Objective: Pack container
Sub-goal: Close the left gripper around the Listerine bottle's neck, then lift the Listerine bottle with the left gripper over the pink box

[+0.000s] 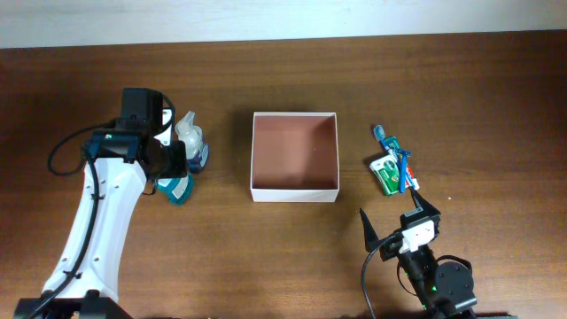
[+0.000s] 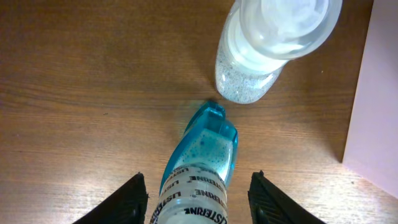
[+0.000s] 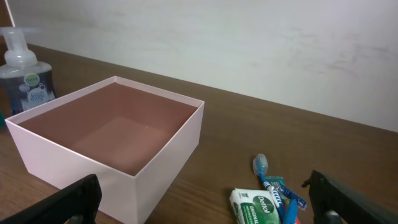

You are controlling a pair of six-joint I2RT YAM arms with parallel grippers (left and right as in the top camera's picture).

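Dark wooden desk [image 1: 461, 80] meets a pale wall [image 1: 266, 18] at its far edge, and the container [image 1: 295, 195] sits open-topped at the desk's middle. Toward the left edge my left gripper [image 2: 199, 177] stands open astride a blue mouthwash bottle [image 2: 202, 155] standing upright, fingers [image 2: 134, 199] clear of it on both sides, a pump bottle [image 2: 261, 68] just beyond it. My right gripper [image 1: 394, 217] hangs wide open near the front edge, a green soap pack [image 1: 385, 175] and blue toothbrush [image 1: 394, 152] just beyond it.

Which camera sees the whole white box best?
Overhead: the square, shallow white box with pinkish-brown inside shows whole, all four walls. Right wrist sees it slanted from one corner; left wrist catches only one wall's edge.
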